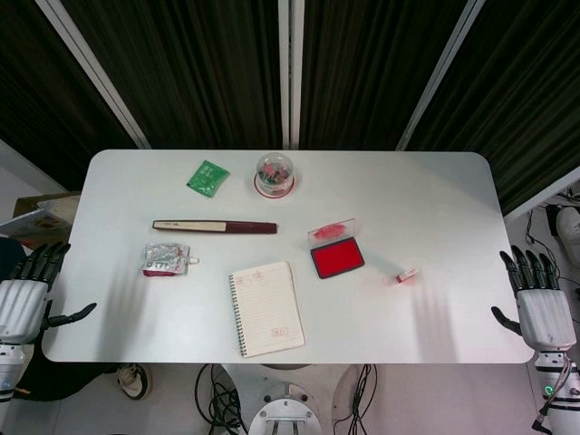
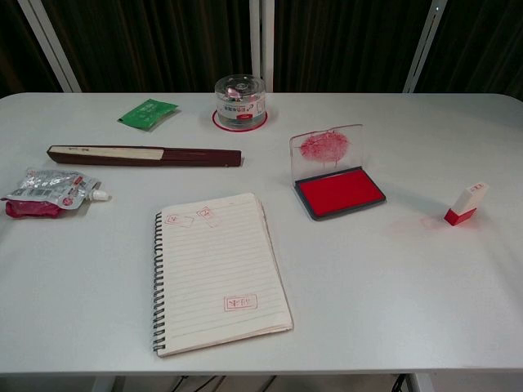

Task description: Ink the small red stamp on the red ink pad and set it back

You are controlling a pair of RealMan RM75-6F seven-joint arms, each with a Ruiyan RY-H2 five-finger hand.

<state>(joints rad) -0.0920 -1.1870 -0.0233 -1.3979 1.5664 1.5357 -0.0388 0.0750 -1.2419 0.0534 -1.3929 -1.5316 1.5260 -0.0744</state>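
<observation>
The small red stamp [image 1: 408,275] [image 2: 466,204] lies on the white table, to the right of the red ink pad [image 1: 337,258] [image 2: 339,193]. The pad's clear lid [image 2: 327,150] stands open behind it, smeared with red. My right hand [image 1: 536,297] hangs off the table's right edge, fingers spread and holding nothing, well right of the stamp. Off the left edge my left hand [image 1: 27,292] is likewise spread and empty. Neither hand shows in the chest view.
A spiral notebook [image 1: 265,308] [image 2: 216,268] with red stamp marks lies in front of the pad. A closed dark fan [image 1: 215,227] [image 2: 145,154], a crumpled pouch [image 1: 166,260] [image 2: 47,193], a green packet [image 1: 207,177] [image 2: 147,112] and a clear round container [image 1: 275,174] [image 2: 240,101] sit further back and left.
</observation>
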